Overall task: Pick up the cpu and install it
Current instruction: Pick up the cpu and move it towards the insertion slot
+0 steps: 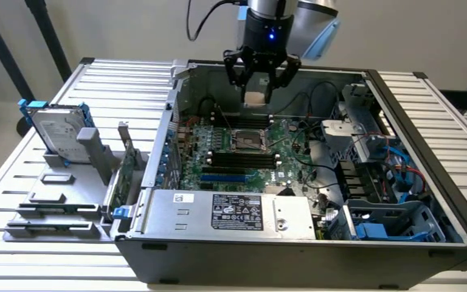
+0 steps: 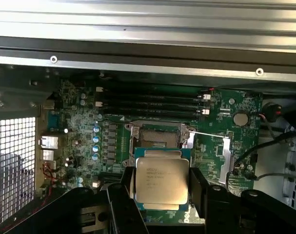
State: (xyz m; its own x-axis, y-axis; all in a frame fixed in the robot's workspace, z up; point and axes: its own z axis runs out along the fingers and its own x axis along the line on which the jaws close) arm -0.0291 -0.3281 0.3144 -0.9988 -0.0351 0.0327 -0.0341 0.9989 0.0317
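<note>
Above the motherboard [image 1: 286, 139] in the open computer case [image 1: 298, 258], the hand [image 1: 255, 92] is closed on the cpu [image 2: 161, 183].

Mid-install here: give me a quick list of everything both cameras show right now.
cpu: one, dull silver, held above the motherboard.
cpu socket: one, metal-framed, mid-motherboard.
motherboard: one, green, inside the case.
computer case: one, dark grey, open, on the table.
power supply: one, silver, at the case's near edge.
hard drive: one, silver with blue rails, upright at the exterior view's left.
circuit card: one, green, upright beside the case.
table: one, pale slatted metal.
gripper: one, black, shut on the cpu.
</note>
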